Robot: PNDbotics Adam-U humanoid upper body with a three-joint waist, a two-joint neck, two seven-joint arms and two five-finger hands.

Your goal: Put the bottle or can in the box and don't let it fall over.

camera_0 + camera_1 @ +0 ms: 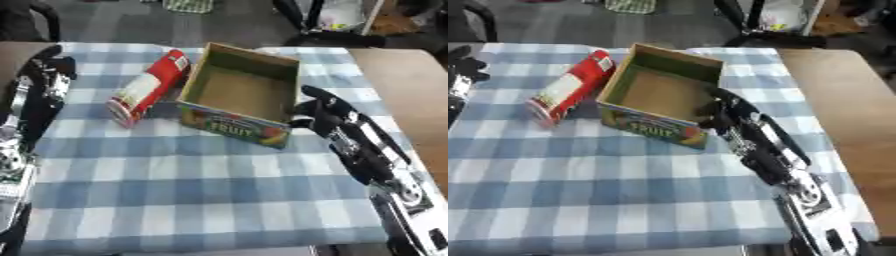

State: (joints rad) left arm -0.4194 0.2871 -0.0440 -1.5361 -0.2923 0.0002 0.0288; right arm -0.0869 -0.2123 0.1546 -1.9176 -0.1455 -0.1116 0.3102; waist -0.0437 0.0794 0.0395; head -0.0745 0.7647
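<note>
A red can with a white label [149, 87] lies on its side on the checked cloth, its far end against the left wall of the box. The open cardboard box [234, 125] has "FRUIT" printed on its front wall and nothing inside. My right hand [322, 111] is beside the box's right front corner, fingers relaxed and open, held in the air clear of the wall, holding nothing. At the cloth's left edge my left hand [48, 70] rests open with its fingers up, apart from the can.
The blue-and-white checked cloth [192, 185] covers the table in front of the box. Bare brown tabletop [842, 100] shows on the right. Chair legs and dark objects [324, 20] stand on the floor beyond the far edge.
</note>
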